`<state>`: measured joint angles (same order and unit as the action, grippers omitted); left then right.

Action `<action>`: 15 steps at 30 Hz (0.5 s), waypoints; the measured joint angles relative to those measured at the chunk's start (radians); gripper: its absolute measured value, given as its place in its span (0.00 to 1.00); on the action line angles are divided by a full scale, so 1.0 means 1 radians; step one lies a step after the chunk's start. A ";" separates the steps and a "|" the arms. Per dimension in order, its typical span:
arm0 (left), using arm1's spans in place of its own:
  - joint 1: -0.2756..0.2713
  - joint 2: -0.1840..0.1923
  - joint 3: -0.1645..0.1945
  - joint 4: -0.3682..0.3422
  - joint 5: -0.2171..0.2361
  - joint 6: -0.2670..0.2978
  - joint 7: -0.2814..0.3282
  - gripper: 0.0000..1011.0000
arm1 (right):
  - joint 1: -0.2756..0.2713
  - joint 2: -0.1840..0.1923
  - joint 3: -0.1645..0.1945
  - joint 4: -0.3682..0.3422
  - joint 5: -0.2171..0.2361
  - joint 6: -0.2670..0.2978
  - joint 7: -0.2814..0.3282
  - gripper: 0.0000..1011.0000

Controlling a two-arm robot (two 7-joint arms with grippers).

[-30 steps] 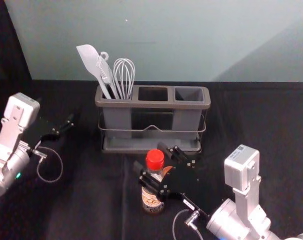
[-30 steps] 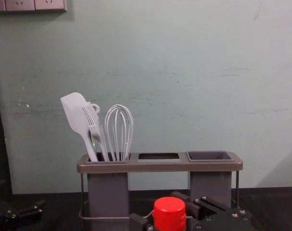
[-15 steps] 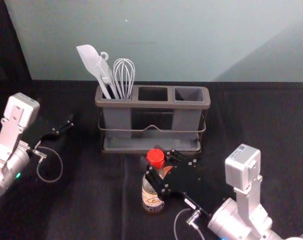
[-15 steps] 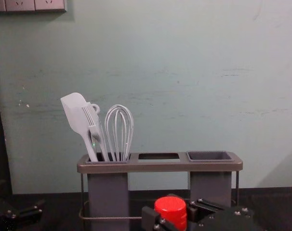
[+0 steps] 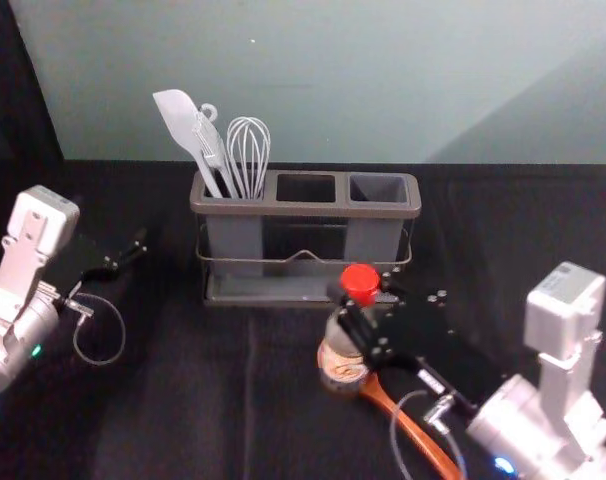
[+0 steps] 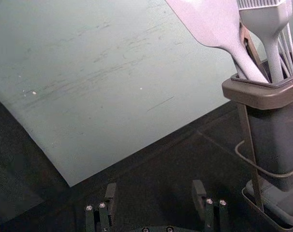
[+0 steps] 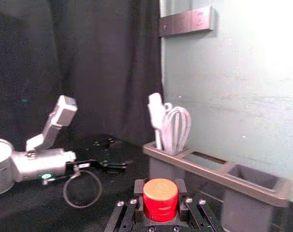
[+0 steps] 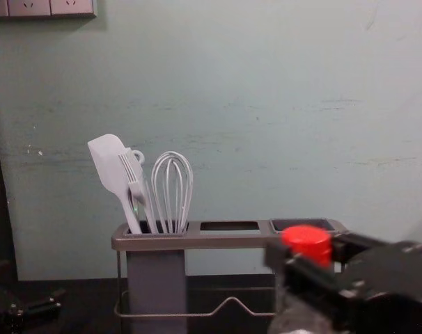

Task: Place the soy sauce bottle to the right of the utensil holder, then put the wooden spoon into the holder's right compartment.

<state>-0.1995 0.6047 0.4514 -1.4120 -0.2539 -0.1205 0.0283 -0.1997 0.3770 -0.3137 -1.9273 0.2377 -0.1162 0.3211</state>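
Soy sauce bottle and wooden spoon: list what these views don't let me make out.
Soy sauce bottle, chest view: base cut off by the bottom edge.
Its label, head view: print too small to read.
Wooden spoon, head view: bowl mostly hidden by the bottle; handle's end cut off below.

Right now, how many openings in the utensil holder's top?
3: the left opening, with the whisk and spatula in it; the middle opening; the right opening. None looks hidden.
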 joint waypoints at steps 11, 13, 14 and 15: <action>0.000 0.000 0.000 0.000 0.000 0.000 0.000 0.99 | -0.049 0.038 0.142 -0.009 0.037 -0.003 -0.016 0.38; 0.000 0.000 0.000 0.000 0.000 0.000 0.000 0.99 | -0.048 0.043 0.169 0.000 0.044 0.001 -0.018 0.38; 0.000 0.000 0.000 0.000 0.000 0.000 0.000 0.99 | -0.047 0.045 0.177 0.003 0.046 0.002 -0.018 0.38; 0.000 0.000 0.000 0.000 0.000 0.000 0.000 0.99 | -0.045 0.046 0.185 0.007 0.048 0.003 -0.018 0.38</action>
<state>-0.1995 0.6047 0.4514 -1.4120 -0.2539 -0.1205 0.0283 -0.2443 0.4231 -0.1292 -1.9206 0.2853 -0.1128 0.3027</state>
